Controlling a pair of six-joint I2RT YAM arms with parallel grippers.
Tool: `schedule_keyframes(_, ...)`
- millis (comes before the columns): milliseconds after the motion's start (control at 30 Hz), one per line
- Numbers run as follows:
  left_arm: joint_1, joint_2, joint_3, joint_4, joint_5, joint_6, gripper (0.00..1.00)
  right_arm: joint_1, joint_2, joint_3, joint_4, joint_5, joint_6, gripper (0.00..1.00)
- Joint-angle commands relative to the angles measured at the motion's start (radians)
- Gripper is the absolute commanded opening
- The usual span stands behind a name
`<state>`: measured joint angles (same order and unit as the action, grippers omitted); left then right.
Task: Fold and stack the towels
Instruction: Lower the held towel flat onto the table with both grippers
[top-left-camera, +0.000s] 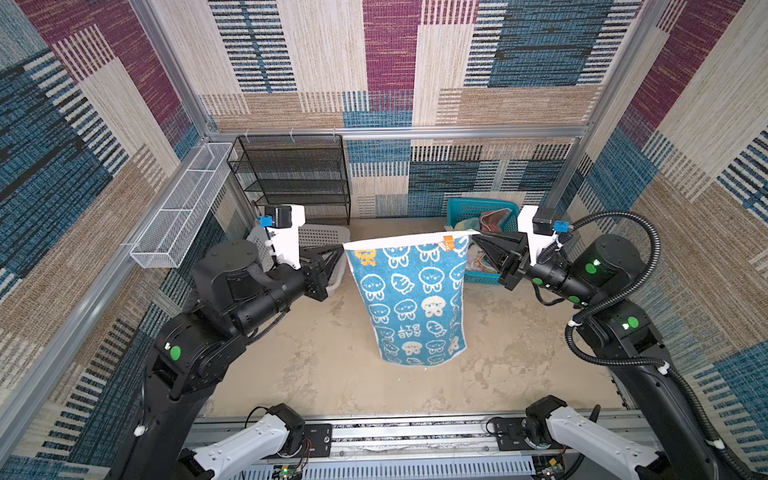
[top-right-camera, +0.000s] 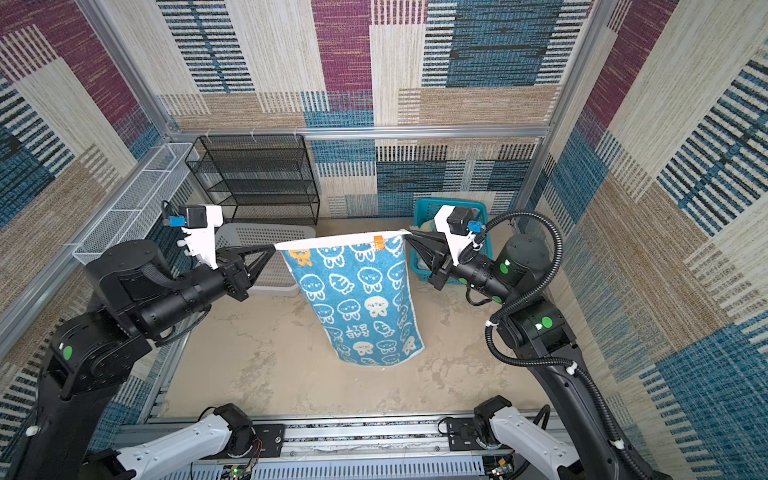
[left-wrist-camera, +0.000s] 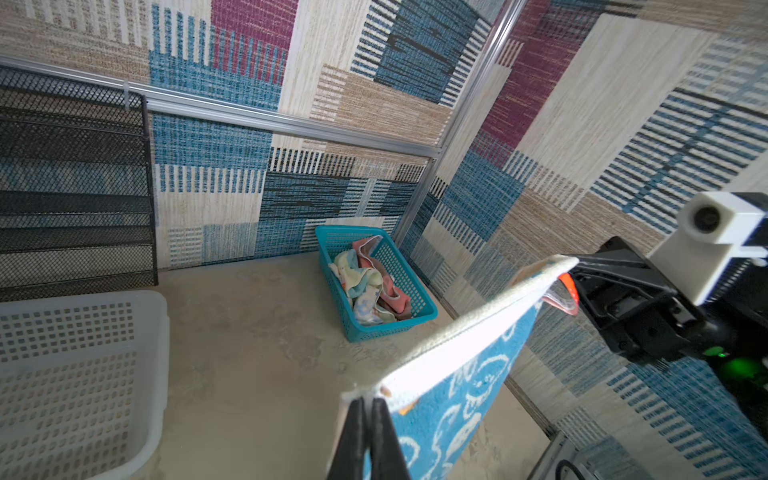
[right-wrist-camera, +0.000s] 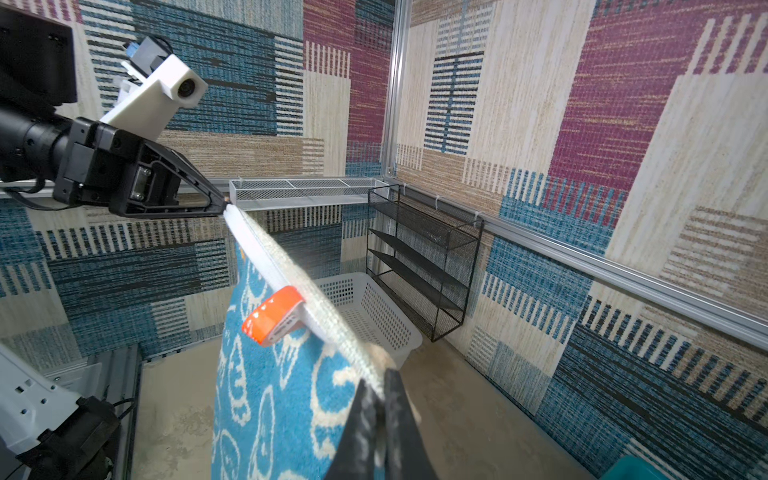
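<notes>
Towel (top-left-camera: 409, 299) hangs btwn L claw (top-left-camera: 343, 247) & R claw (top-left-camera: 474, 237), each clamped on a top corner.

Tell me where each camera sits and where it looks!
Both top views: high above the robot's base, looking down at the blue cartoon towel held between left pincer and right pincer; both arms show.
Left wrist: on the left arm, looking past its own pincer toward the teal basket and right pincer.
Right wrist: on the right arm, looking past its own pincer toward the white basket, black mesh shelf and left pincer.
Shared: both wrist views show the towel's white edge.
</notes>
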<state>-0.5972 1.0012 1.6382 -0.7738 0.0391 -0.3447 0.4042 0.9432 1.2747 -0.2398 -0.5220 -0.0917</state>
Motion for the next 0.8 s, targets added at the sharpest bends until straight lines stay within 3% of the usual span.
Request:
schedule_keyframes(0,0.005,0.057,-0.005,0.011,-0.154,0.037,0.0,-0.003,0.041,-0.023,0.05,0.139,0.011,0.0)
schedule_keyframes(267,0.057,0.318,-0.013,0.068,-0.364,0.087,0.0,-0.005,0.264,-0.103,0.186,0.299,-0.046,0.0)
schedule_keyframes(500,0.158,0.54,0.012,0.217,-0.349,0.117,0.0,-0.013,0.534,-0.027,0.302,0.398,-0.085,0.0)
schedule_keyframes(767,0.168,0.722,0.084,0.247,-0.351,0.15,0.0,-0.023,0.697,0.053,0.293,0.435,-0.118,0.0)
